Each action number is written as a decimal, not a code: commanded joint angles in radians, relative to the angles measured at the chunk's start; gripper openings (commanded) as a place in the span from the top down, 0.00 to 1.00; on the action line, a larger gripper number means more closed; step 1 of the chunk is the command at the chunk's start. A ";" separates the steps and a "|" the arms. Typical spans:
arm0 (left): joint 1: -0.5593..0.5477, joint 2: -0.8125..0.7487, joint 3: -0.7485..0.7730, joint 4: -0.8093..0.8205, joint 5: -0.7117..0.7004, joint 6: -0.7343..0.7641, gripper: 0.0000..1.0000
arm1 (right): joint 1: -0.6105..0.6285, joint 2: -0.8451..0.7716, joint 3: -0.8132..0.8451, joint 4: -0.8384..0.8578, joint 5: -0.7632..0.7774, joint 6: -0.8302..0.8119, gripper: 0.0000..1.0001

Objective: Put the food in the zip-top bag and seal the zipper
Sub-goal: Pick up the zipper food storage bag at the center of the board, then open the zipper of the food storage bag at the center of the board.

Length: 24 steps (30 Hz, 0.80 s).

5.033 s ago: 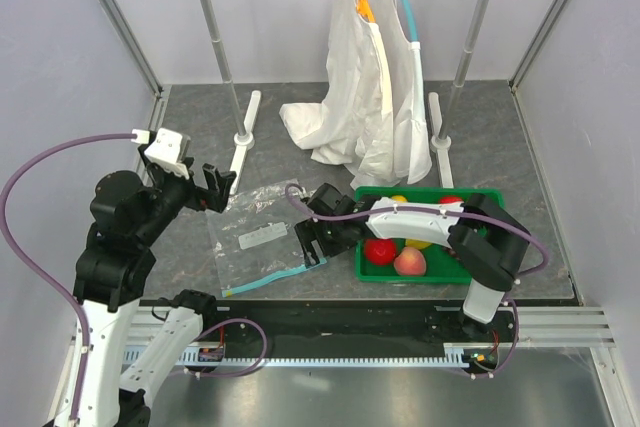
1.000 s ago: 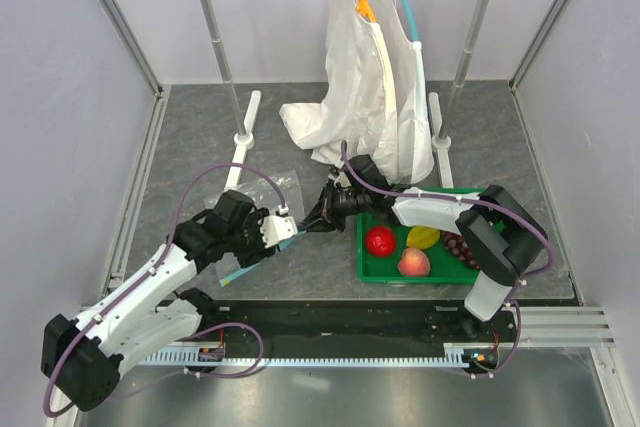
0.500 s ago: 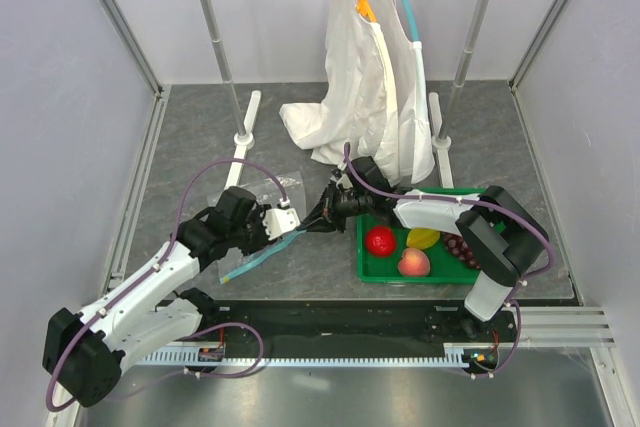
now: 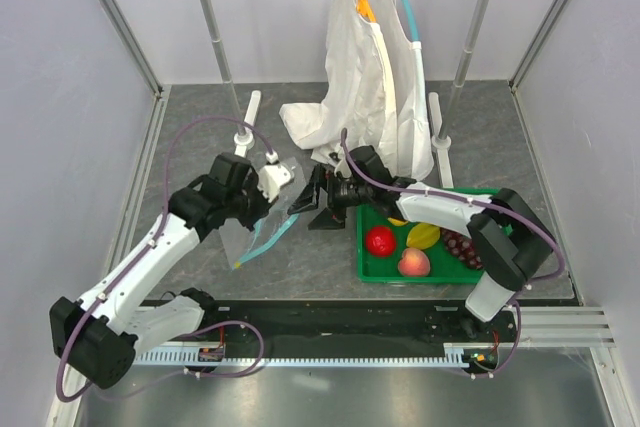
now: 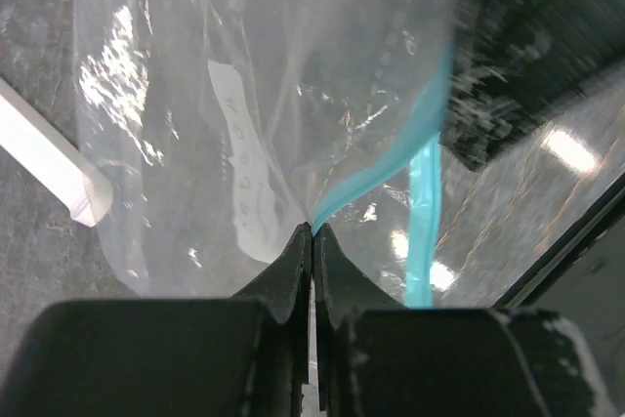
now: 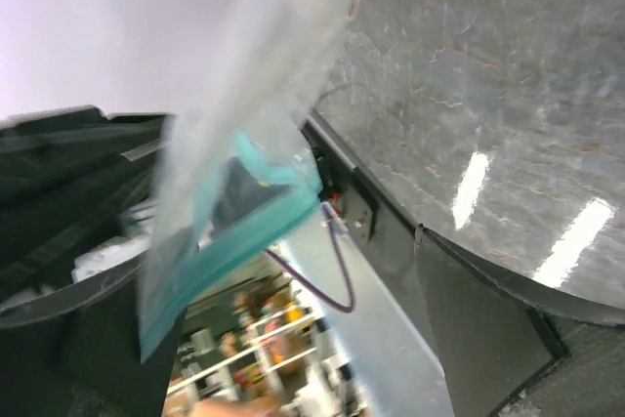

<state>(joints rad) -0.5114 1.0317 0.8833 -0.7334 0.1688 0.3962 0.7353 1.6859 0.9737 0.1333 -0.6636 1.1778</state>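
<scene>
Shows zip-top bag point(image 5: 195, 95) part-lifted off surface, left of green tray point(image 4: 365, 272) holding food point(image 4: 379, 241). Left gripper point(image 5: 312, 231) jaws pinched on zipper point(image 5: 425, 183) lip; right gripper point(image 4: 318, 199) jaws spread at mouth. Best: grasp opposite lip, part gently.

Robot lab cell: alu-framed panel walls point(image 4: 60, 97), bench-bolted arms point(image 4: 140, 267)

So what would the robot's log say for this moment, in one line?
left gripper: shut on bag | right gripper: at bag mouth, grip unclear | fruit: in green tray | zipper: open
</scene>
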 commanded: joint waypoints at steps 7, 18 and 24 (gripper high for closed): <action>0.082 0.102 0.201 -0.119 0.153 -0.374 0.98 | -0.007 -0.221 0.020 -0.106 0.116 -0.361 0.15; 0.194 0.123 0.286 -0.152 0.317 -0.574 0.98 | 0.101 -0.226 0.069 -0.109 0.262 -0.408 0.17; 0.194 0.107 0.261 -0.152 0.314 -0.596 0.98 | 0.139 -0.140 0.167 -0.100 0.262 -0.389 0.29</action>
<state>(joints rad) -0.3191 1.1610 1.1320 -0.8864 0.4355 -0.1326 0.8646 1.5158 1.0576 0.0040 -0.4347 0.8005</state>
